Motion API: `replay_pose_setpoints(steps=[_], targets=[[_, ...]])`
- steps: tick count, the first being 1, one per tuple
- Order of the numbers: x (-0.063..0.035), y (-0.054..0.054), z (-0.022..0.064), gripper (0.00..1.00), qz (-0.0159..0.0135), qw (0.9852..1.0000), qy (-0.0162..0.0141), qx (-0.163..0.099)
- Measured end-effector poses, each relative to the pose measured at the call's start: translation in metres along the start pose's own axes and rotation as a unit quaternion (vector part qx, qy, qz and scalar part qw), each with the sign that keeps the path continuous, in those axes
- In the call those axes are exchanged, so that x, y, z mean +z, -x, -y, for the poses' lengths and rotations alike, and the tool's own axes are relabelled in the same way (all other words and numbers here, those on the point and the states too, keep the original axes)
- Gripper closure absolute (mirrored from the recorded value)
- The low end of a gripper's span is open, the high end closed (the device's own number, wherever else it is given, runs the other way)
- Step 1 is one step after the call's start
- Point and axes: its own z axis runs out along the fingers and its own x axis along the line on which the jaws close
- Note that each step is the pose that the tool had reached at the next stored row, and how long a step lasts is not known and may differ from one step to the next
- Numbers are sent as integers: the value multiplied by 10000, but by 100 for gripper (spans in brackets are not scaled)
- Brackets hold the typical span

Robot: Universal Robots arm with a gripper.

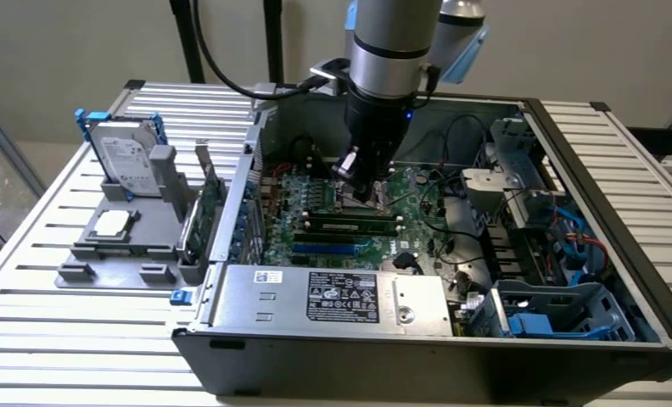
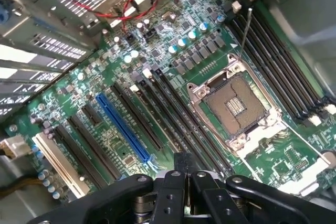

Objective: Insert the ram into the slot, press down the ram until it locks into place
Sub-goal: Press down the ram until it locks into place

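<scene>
The ram (image 1: 348, 225), a thin green stick with dark chips, lies along the black slots (image 1: 350, 217) on the motherboard, just in front of the processor socket. I cannot tell whether it is fully seated. My gripper (image 1: 366, 192) hangs over the socket, a little above and behind the ram. In the wrist view my gripper (image 2: 181, 164) has its dark fingers (image 2: 176, 174) pressed together with nothing visible between them. Their tips hover over the near end of a row of long black slots (image 2: 181, 116) beside the processor socket (image 2: 236, 103).
A second bank of black slots with pale latches (image 2: 275, 64) runs on the socket's other side. A blue slot (image 2: 123, 127) and a white slot (image 2: 60, 163) lie nearby. The case walls (image 1: 245, 178), power supply (image 1: 336, 297), drive cage (image 1: 551, 309) and cables (image 1: 472, 254) hem in the board.
</scene>
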Motion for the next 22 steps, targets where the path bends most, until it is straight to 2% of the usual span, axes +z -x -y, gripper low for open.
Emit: replay_pose_setpoints(steps=[5, 11, 17, 22], targets=[[0, 0, 0, 89, 12, 9990, 2, 442], [0, 0, 0, 89, 24, 9955, 3, 946], [0, 0, 0, 89, 34, 9899, 2, 1415], [0, 0, 0, 89, 42, 9835, 2, 1809]])
